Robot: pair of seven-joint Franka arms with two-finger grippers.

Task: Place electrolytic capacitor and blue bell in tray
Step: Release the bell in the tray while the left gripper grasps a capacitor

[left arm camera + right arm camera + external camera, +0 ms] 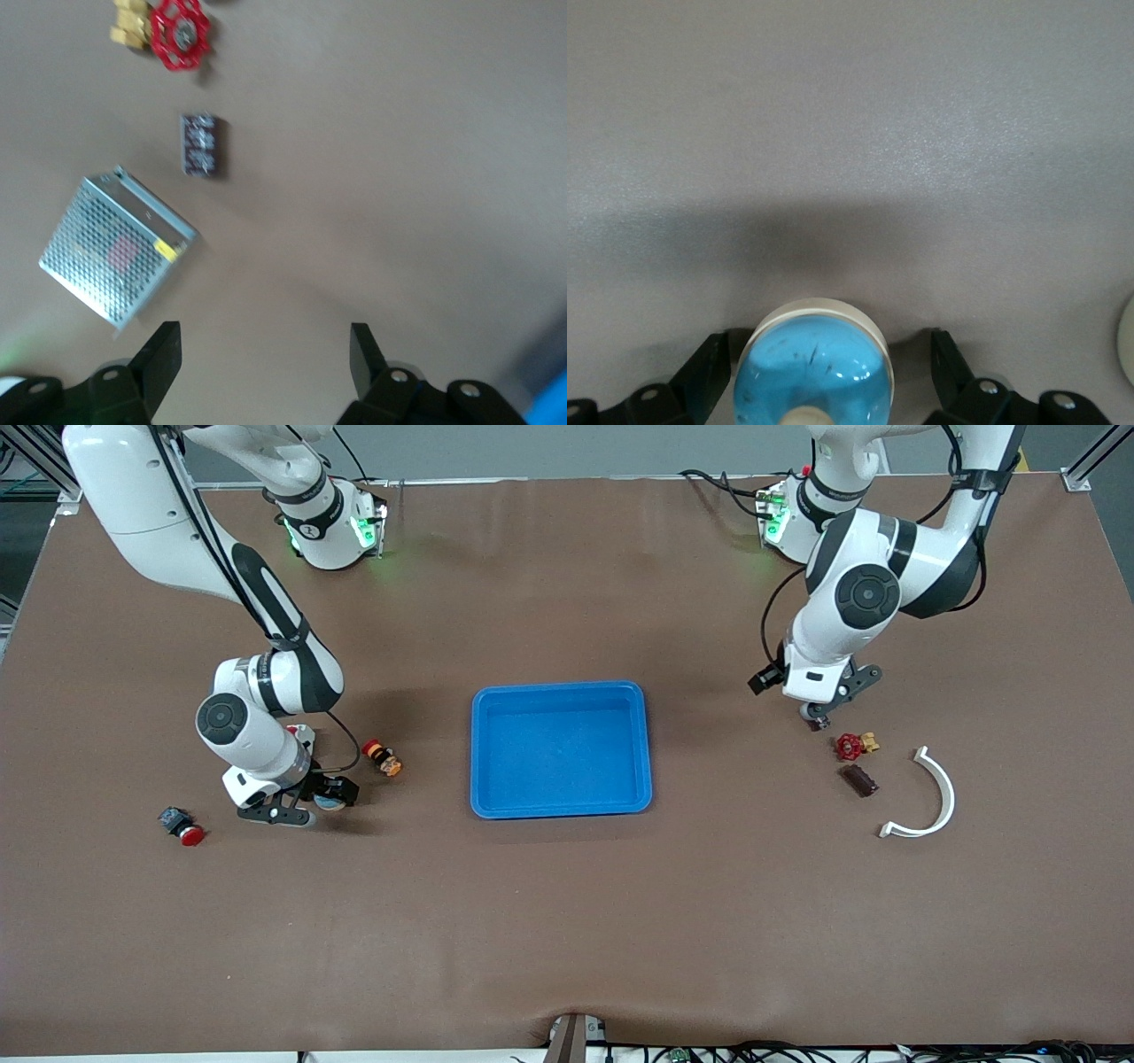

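Observation:
The blue bell [333,801] sits on the table toward the right arm's end, a glossy blue dome on a white base [815,363]. My right gripper [321,808] is low at the table and open, with one finger on each side of the bell and a small gap at both. The electrolytic capacitor [859,779] is a dark brown cylinder lying on the table toward the left arm's end; it also shows in the left wrist view [202,143]. My left gripper [819,719] is open and empty above bare table [266,354]. The blue tray [561,748] is mid-table and holds nothing.
A red valve wheel with a brass body [852,746] lies beside the capacitor. A white curved piece [930,797] lies nearby. A metal mesh box [115,248] shows in the left wrist view. A red-and-yellow button [383,758] and a blue-and-red button [182,825] lie near the right gripper.

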